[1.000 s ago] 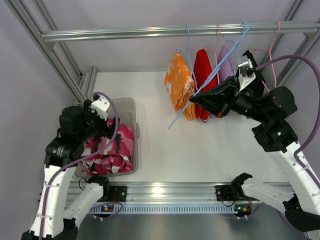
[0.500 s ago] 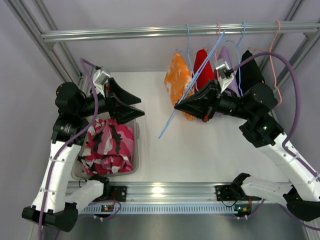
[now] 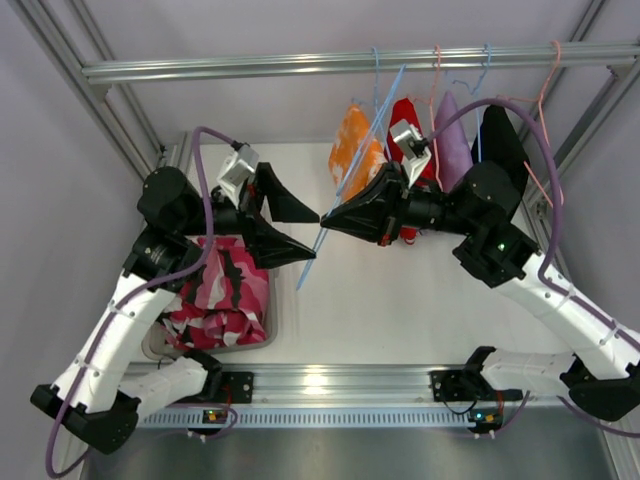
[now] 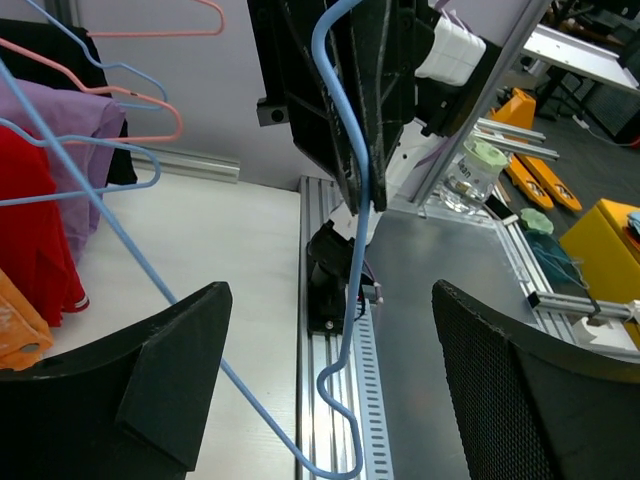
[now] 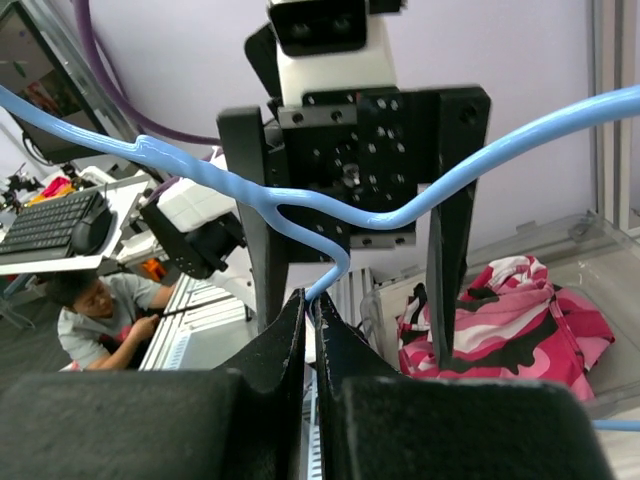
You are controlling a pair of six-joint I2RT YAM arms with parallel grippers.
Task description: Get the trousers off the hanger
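Note:
The pink-white-black camouflage trousers (image 3: 215, 295) lie bunched in the clear bin (image 3: 272, 318); they also show in the right wrist view (image 5: 500, 310). The orange trousers (image 3: 355, 150) hang from the rail. My right gripper (image 3: 325, 215) is shut on a bare blue wire hanger (image 3: 350, 165), held slanted in the air; the pinch shows in the right wrist view (image 5: 310, 305). My left gripper (image 3: 303, 228) is open right in front of it, and the hanger wire (image 4: 350, 200) passes between its fingers (image 4: 150, 385) without touching them.
A red garment (image 3: 405, 120), a purple one (image 3: 452, 125) and a black one (image 3: 495, 135) hang on hangers from the aluminium rail (image 3: 250, 67) at the back right. Frame posts stand at both sides.
My left arm has risen from the bin and swung right, jaws open, up to the hanger. My right arm has carried the blue hanger leftward, away from the hanging clothes.

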